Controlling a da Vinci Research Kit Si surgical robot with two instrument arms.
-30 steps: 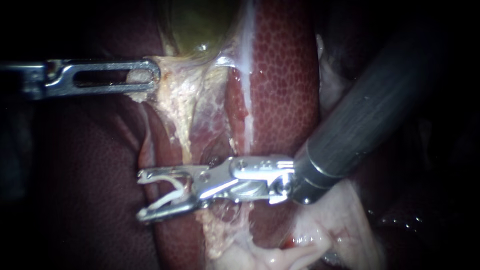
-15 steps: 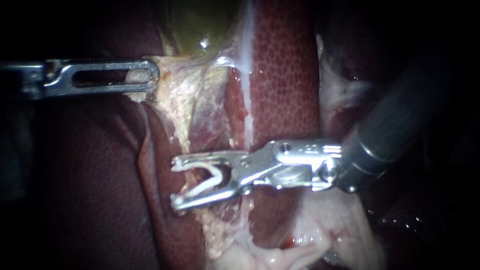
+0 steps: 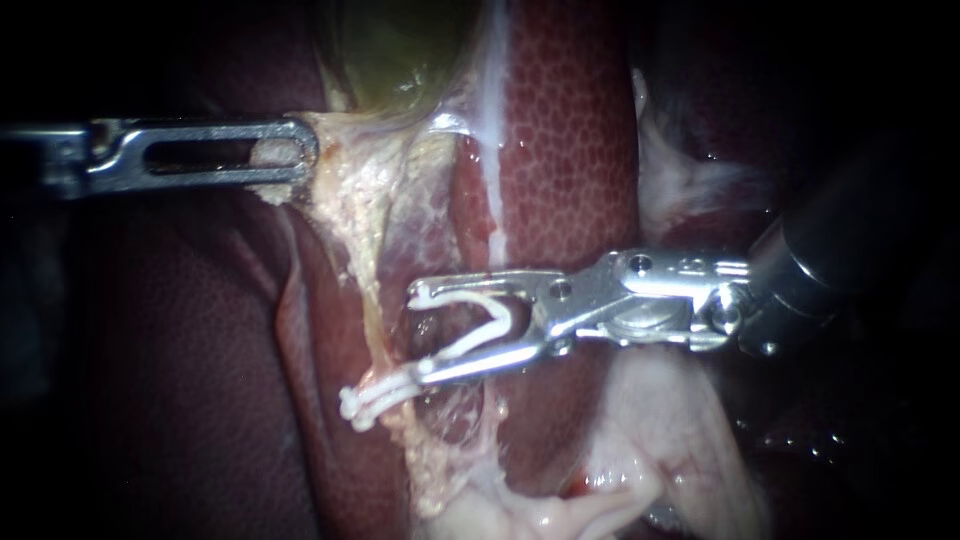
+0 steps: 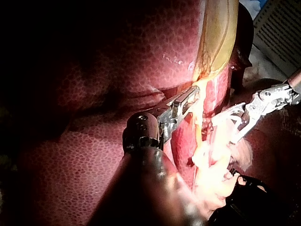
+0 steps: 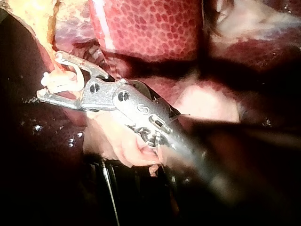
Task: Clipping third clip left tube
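The left tube (image 3: 373,288), running crosswise just ahead of the spread jaws of the right instrument (image 3: 418,334), is already crossed by 2 closed white clips, separate from the open one (image 3: 468,341) held between the jaws.

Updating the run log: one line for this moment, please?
left instrument: grips tissue | right instrument: holds white clip, not closed

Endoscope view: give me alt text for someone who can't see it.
The right instrument's tool holds a spread white clip between its jaws, in front of the pale tissue that runs down over the liver; two closed clips sit on that tissue just past the lower jaw. The left instrument's tool grips that tissue just below the greenish gallbladder.
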